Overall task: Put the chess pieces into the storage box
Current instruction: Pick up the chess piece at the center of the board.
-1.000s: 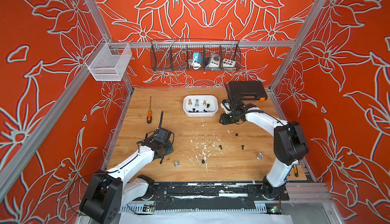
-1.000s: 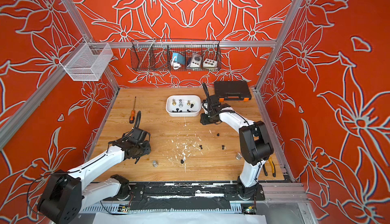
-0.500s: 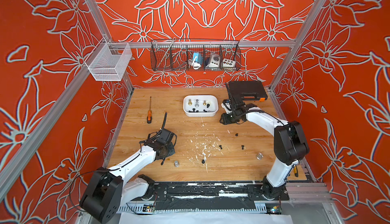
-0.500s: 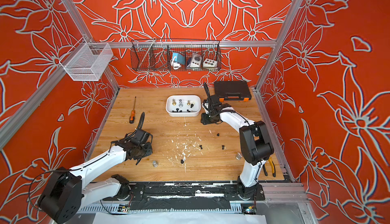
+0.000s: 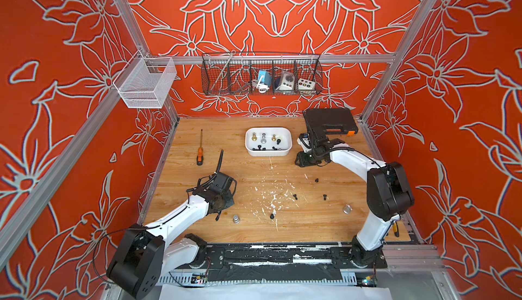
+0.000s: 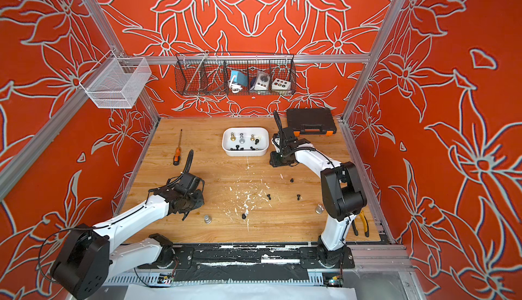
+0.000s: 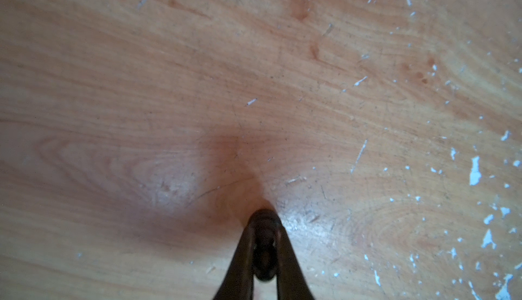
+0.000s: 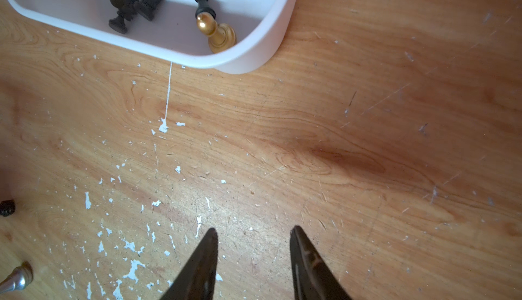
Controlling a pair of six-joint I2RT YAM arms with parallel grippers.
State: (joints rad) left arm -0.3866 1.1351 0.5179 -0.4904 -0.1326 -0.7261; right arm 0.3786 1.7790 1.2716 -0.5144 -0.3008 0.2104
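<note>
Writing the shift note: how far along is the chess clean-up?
Done: several pieces lie in the box. In hand: left gripper shut on a black piece; right gripper open, empty. Left: four black pieces and two silver ones on the table.

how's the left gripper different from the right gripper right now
The left gripper is shut on a small black chess piece; the right gripper is open and empty. The left gripper is well away from the storage box; the right gripper is close to its corner. Both point down at the wooden table.
</note>
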